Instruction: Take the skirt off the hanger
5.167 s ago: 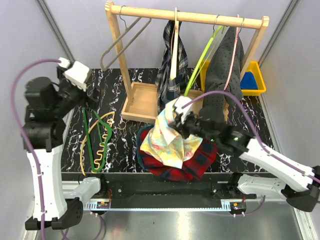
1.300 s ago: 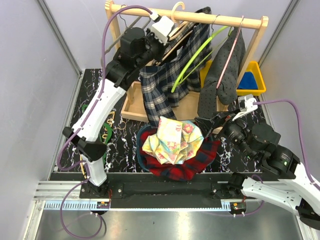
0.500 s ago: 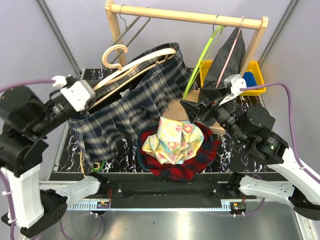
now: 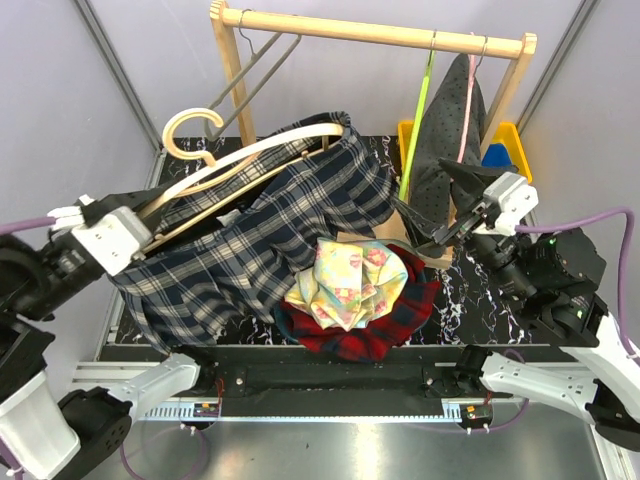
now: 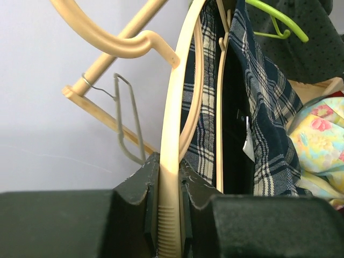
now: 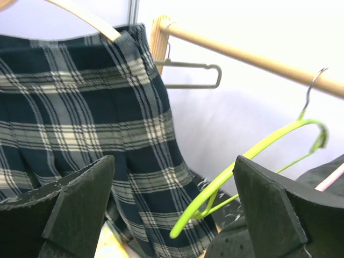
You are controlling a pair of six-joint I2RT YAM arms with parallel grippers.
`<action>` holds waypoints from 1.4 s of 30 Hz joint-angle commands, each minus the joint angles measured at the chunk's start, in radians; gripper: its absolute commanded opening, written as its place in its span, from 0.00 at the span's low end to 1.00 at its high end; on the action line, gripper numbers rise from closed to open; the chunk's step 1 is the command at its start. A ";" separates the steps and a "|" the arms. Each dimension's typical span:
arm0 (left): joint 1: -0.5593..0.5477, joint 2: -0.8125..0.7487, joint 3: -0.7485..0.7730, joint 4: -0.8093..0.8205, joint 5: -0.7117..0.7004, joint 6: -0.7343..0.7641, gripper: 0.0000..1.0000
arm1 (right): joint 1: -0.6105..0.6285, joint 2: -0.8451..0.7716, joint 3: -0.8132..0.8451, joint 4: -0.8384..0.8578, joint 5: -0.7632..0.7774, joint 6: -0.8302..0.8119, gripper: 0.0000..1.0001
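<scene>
A dark blue and white plaid skirt (image 4: 270, 230) hangs on a beige hanger (image 4: 250, 160), held slanting in the air over the table's left half, off the rail. My left gripper (image 4: 150, 213) is shut on the hanger's lower arm; in the left wrist view the fingers (image 5: 169, 166) pinch the ribbed beige bar (image 5: 172, 107), and the skirt (image 5: 263, 107) hangs to the right of it. My right gripper (image 4: 437, 200) stands wide open to the right of the skirt's edge, with nothing in it. In its own view the gripper (image 6: 172, 204) faces the skirt (image 6: 80, 123) and a green hanger (image 6: 242, 166).
The wooden rack (image 4: 370, 33) carries a grey wire hanger (image 4: 240, 85), the bare green hanger (image 4: 415, 120) and a dark dotted garment (image 4: 440, 140) on a pink hanger. A floral cloth (image 4: 350, 285) lies on a red plaid one (image 4: 400, 320). A yellow bin (image 4: 512, 150) stands back right.
My left arm has drawn the hanger and skirt further left and toward the front, after taking them off the rail. The right gripper has shifted right, now open.
</scene>
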 commanded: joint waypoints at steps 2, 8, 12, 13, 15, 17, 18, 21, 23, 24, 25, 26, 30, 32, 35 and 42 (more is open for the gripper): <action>0.001 0.016 0.107 0.147 0.027 0.074 0.00 | 0.002 0.059 0.008 0.047 -0.064 -0.084 1.00; 0.001 0.026 0.162 0.199 0.046 0.117 0.00 | 0.001 0.133 0.080 0.079 -0.161 -0.086 1.00; 0.001 0.006 0.146 0.208 0.050 0.135 0.00 | 0.001 0.159 0.146 0.079 -0.216 -0.083 1.00; 0.001 0.002 0.139 0.206 0.058 0.139 0.00 | 0.004 0.162 0.157 0.077 -0.221 -0.080 1.00; 0.001 -0.012 0.133 0.208 0.078 0.169 0.00 | 0.001 0.164 0.189 0.062 -0.252 -0.081 1.00; -0.001 -0.017 0.136 0.206 0.103 0.189 0.00 | 0.002 0.164 0.214 0.036 -0.259 -0.086 1.00; -0.001 -0.021 0.138 0.206 0.101 0.191 0.00 | 0.001 0.153 0.234 0.028 -0.259 -0.087 1.00; -0.001 -0.029 0.141 0.208 0.092 0.189 0.00 | 0.001 0.132 0.231 0.022 -0.253 -0.084 1.00; -0.001 -0.033 0.136 0.220 0.098 0.189 0.00 | 0.001 0.126 0.219 0.010 -0.250 -0.083 1.00; -0.001 -0.040 0.129 0.243 0.106 0.186 0.00 | 0.001 0.127 0.208 0.005 -0.255 -0.078 1.00; -0.001 -0.043 0.121 0.255 0.107 0.186 0.00 | 0.001 0.129 0.203 -0.005 -0.264 -0.060 1.00; -0.001 -0.044 0.115 0.268 0.109 0.185 0.00 | 0.001 0.133 0.202 -0.015 -0.288 -0.050 1.00; -0.001 -0.047 0.087 0.307 0.109 0.208 0.00 | 0.001 0.155 0.196 -0.056 -0.373 0.017 1.00; -0.001 -0.055 0.064 0.337 0.109 0.212 0.00 | 0.001 0.162 0.180 -0.068 -0.416 0.054 1.00; -0.001 -0.060 0.028 0.383 0.116 0.217 0.00 | -0.002 0.173 0.166 -0.082 -0.468 0.091 0.99; -0.001 -0.105 -0.106 0.513 0.120 0.191 0.00 | -0.038 0.168 0.148 -0.098 -0.555 0.135 0.52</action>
